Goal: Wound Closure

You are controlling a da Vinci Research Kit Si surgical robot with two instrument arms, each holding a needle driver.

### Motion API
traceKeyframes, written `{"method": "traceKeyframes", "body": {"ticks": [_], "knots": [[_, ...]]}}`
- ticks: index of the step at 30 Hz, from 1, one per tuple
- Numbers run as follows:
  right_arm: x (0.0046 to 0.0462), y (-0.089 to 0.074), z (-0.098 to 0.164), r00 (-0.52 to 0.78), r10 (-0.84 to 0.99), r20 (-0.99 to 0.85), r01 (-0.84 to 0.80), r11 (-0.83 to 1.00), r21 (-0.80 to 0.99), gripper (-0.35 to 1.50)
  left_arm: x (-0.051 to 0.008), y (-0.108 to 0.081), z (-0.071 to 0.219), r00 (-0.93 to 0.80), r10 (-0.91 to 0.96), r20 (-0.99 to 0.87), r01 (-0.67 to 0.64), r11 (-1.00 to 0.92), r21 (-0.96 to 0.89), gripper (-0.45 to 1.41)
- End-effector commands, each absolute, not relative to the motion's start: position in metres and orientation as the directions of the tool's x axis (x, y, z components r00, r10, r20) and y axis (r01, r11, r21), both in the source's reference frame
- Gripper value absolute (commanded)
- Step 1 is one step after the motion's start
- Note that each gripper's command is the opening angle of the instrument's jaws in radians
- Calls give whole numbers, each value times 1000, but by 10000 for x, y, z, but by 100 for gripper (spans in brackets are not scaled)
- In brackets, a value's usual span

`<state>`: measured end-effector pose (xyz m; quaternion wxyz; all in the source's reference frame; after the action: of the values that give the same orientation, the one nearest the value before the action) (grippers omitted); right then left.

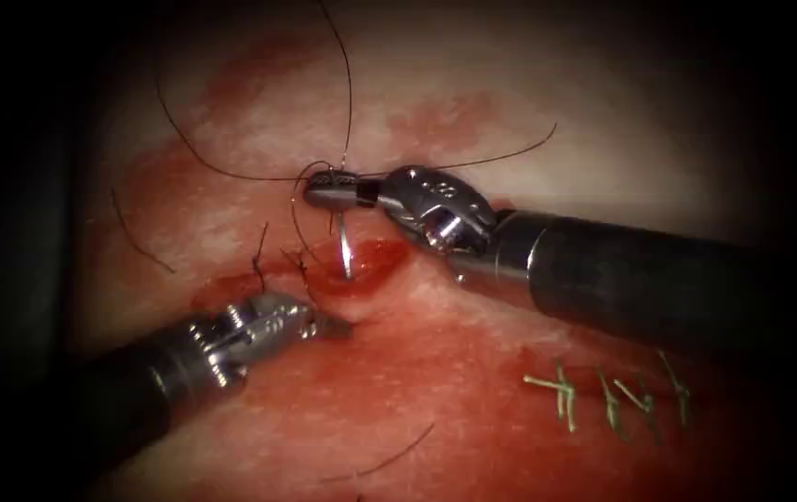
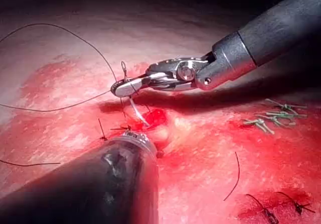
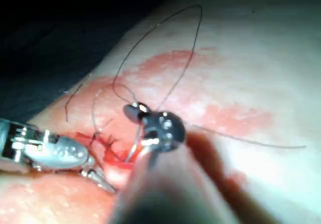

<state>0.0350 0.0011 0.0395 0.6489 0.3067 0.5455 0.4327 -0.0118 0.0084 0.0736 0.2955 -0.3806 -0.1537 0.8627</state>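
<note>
My right tool reaches in from the right and hovers just above the open cut. Its jaws are shut on the upper end of the curved needle. The needle hangs down from them, its lower end in the red fluid inside the cut; whether it pierces the tissue is unclear. Dark thread loops around these jaws and runs up and off to both sides. My left tool comes from the lower left, jaws shut, tips against the lower lip of the cut. The needle also hangs below the right tool in the left wrist view.
Two dark knotted stitches close the cut just left of the open part. A row of green stitches sits at the lower right. Loose cut thread ends lie on the red-stained tissue.
</note>
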Motion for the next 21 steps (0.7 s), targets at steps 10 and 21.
{"method": "traceKeyframes", "body": {"ticks": [10, 21], "knots": [[361, -3, 393, 69, 955, -288, -170, 295, 940, -35, -116, 89, 740, -535, 630, -564, -392, -776, -495, -28], [365, -23, 375, 76, 997, -33, -155, 44, 987, -35, -115, 89, 740, -535, 630, -563, -392, -775, -495, -30]]}}
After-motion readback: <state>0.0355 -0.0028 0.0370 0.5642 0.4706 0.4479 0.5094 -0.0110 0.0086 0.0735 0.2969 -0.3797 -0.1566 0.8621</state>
